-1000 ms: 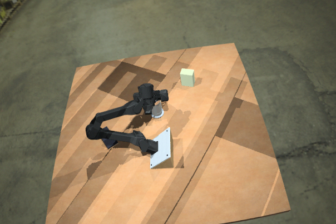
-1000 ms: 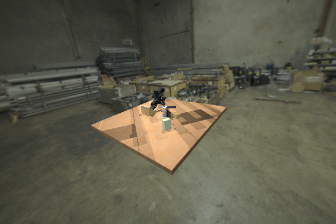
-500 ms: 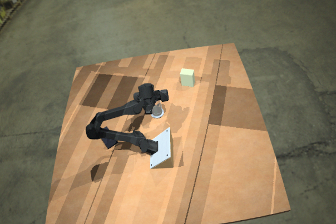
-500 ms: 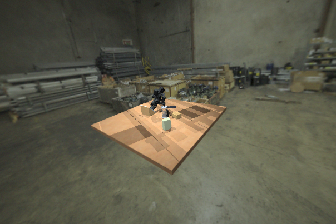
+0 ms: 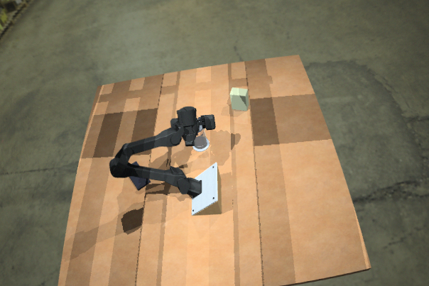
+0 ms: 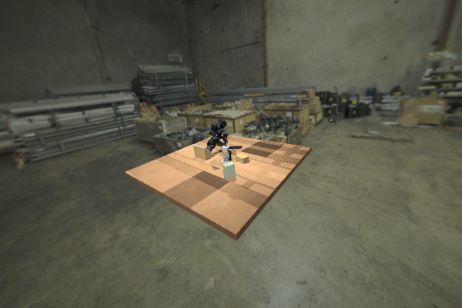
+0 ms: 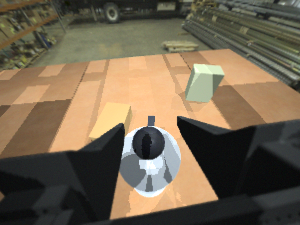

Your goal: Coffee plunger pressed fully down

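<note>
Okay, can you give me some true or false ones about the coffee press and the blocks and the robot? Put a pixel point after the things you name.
The press (image 5: 201, 143) (image 6: 226, 155) (image 7: 150, 171) is lying on its side. False: it stands upright.
The plunger's knob (image 7: 148, 143) is round and dark. True.
The gripper (image 5: 199, 130) (image 6: 226, 146) (image 7: 150, 123) is squeezing the knob. False: it is open, its fingers apart.
The green block (image 5: 239, 99) (image 6: 229, 170) (image 7: 204, 85) stands apart from the press. True.
The tan block (image 6: 242, 157) (image 7: 111, 120) is on top of the green block. False: they're apart.
</note>
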`<state>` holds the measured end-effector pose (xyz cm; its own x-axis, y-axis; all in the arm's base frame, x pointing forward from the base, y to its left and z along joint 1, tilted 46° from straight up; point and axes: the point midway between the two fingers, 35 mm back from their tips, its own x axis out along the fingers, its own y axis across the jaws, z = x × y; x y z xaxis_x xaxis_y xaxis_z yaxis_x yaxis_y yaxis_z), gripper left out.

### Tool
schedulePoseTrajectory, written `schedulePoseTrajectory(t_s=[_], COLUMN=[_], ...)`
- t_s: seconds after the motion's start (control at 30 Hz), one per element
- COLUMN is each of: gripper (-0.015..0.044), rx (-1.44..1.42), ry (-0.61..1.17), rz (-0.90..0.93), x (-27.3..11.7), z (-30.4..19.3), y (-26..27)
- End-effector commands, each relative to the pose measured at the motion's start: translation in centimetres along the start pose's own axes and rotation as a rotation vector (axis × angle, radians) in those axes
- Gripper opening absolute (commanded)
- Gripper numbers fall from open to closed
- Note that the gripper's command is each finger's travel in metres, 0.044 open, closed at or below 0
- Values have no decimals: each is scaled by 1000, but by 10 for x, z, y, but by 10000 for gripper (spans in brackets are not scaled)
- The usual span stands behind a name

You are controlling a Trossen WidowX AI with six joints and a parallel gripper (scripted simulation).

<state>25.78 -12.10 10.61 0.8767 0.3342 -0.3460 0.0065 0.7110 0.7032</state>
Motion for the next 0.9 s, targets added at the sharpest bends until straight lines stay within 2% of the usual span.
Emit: schedulePoseTrajectory(t_s=[0.0, 0.07, 0.3, 0.57, 0.87], gripper=[388, 440, 440, 440, 440], rx=[-1, -1, -1, 10, 10], ry=[-1, -1, 6, 12, 12], rz=[-3, -3, -7, -3, -3], x=[0, 0, -7, -49, -50], z=[0, 0, 12, 61, 62], y=[-1, -1, -2, 4, 4])
